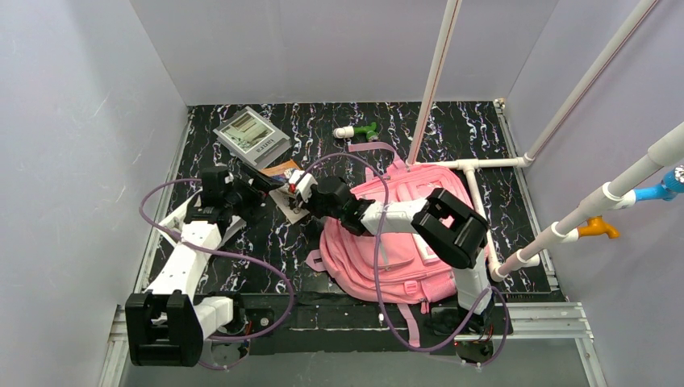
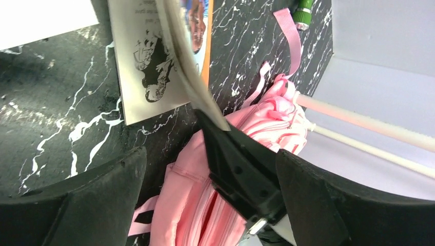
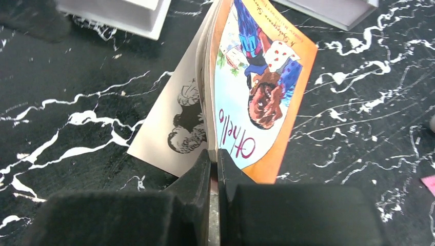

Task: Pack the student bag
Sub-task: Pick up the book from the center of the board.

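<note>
A large soft pink fabric student bag (image 1: 403,258) is laid near and right of centre, packing judged barely begun: a thin orange paperback (image 3: 256,102) is pinched just left of it by the right gripper (image 3: 214,169), the left gripper (image 2: 210,179) is held with jaws spread alongside, and a grey box (image 1: 252,137) is seen unpacked at far left.

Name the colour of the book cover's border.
Orange; the book shows best in the right wrist view.

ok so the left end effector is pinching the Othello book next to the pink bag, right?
Not the left: the right end effector is pinching the book, next to the pink bag. The right wrist view shows its fingers shut on the pages.
</note>
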You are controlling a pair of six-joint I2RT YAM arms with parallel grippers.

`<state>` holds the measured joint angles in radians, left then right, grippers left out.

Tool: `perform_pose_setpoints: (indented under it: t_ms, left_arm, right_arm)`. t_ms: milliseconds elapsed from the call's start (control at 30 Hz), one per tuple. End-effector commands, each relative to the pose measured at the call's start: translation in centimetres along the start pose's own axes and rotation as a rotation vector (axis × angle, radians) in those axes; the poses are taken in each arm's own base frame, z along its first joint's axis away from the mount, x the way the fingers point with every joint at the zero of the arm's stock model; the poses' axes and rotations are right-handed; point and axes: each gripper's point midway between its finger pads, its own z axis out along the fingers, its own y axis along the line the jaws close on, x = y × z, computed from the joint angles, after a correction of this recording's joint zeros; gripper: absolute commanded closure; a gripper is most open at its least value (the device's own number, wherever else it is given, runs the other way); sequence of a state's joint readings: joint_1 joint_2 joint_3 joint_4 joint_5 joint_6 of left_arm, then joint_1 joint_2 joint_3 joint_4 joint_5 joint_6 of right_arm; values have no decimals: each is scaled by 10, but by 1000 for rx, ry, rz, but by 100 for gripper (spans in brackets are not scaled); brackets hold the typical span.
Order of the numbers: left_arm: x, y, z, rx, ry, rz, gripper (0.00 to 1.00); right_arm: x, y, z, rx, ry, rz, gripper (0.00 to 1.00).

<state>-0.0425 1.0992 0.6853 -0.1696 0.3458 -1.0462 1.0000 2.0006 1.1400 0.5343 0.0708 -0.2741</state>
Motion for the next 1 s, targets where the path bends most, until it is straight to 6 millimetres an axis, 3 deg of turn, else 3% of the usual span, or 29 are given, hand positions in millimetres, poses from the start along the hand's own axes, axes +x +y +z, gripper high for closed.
perform_pose_setpoints:
  t_ms: [0,200,433,767,967]
  left_arm:
    - [3,8,-11,-34,38,-37,2]
    - [-10,-10,-5,79,77,-92,2]
    - [-21,-23,2,178,47,-114,2]
    - [-18,-14,21,125,115,-200,2]
    - [-24,-2,9,45,29,-124,2]
  right_arm:
    - [-59,-27,-15,39,-81,101,99]
    - [-80,-33,-26,5,-110,164,99]
    - [-91,-26,-32,-63,-117,183,99]
    - [-95,-24,-33,-73,-133,204,99]
    - [-95,-29,-34,-57,-129,200,99]
